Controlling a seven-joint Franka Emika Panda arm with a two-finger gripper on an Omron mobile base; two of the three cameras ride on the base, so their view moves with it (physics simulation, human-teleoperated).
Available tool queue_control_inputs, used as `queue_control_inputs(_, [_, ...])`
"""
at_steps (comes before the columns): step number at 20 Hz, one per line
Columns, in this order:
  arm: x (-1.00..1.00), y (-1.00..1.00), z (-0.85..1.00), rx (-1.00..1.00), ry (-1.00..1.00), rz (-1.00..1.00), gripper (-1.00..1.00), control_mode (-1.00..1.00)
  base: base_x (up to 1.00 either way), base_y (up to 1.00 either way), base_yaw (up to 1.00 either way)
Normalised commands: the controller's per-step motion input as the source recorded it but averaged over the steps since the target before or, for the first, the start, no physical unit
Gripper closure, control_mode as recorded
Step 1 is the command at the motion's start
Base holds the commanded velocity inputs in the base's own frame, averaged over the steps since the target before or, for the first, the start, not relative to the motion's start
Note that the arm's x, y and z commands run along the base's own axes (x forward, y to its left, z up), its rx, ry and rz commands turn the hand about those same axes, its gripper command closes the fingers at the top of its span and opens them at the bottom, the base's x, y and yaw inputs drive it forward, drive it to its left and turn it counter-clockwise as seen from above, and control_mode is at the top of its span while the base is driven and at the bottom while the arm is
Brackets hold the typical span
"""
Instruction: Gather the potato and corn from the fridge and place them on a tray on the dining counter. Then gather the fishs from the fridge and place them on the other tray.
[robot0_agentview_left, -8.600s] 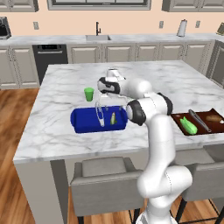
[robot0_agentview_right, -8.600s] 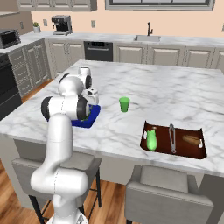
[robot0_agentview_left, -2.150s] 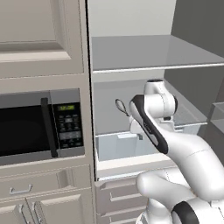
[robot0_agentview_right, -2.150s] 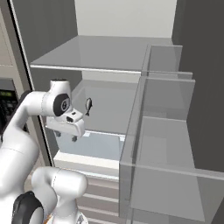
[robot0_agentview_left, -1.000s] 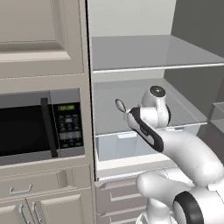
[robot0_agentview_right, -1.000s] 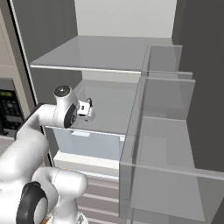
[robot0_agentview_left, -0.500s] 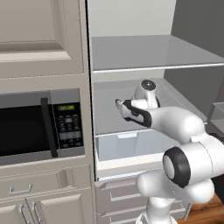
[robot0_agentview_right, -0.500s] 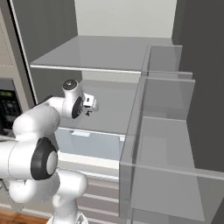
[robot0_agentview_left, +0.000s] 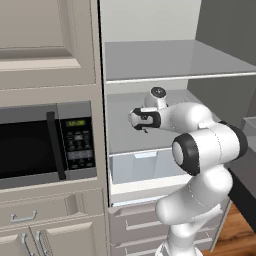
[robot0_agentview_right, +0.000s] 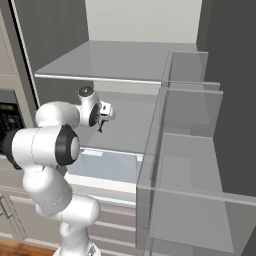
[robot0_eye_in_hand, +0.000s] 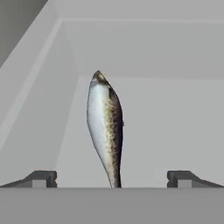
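Gripper (robot0_eye_in_hand: 111, 178) inside open fridge (robot0_agentview_left: 150, 65), over the middle shelf (robot0_agentview_right: 125, 122). Fingers (robot0_eye_in_hand: 41, 177) spread wide, released. One fish (robot0_eye_in_hand: 106, 124) stands between them, ungrasped.

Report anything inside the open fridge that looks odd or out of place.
In the hand view, one fish lies loose on a bare grey shelf, straight ahead between the open gripper tips, untouched. The fridge shelves look bare; nothing appears spilled or damaged.
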Motion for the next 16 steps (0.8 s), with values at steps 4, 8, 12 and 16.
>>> queue_control_inputs(4, [0.5, 0.11, -0.04, 0.0, 0.02, 0.0, -1.0, -1.0, 0.0, 0.0, 0.0])
queue_control_inputs(8, [0.09, 0.01, -0.25, 0.0, 0.04, -0.01, -1.0, -1.0, 0.0, 0.0, 0.0])
queue_control_inputs(12, [0.36, 0.0, -0.28, 0.0, 0.0, 0.0, -1.0, -1.0, 0.0, 0.0, 0.0])
queue_control_inputs(16, [0.19, 0.01, -0.39, 0.0, 0.05, 0.0, -1.0, -1.0, 0.0, 0.0, 0.0])
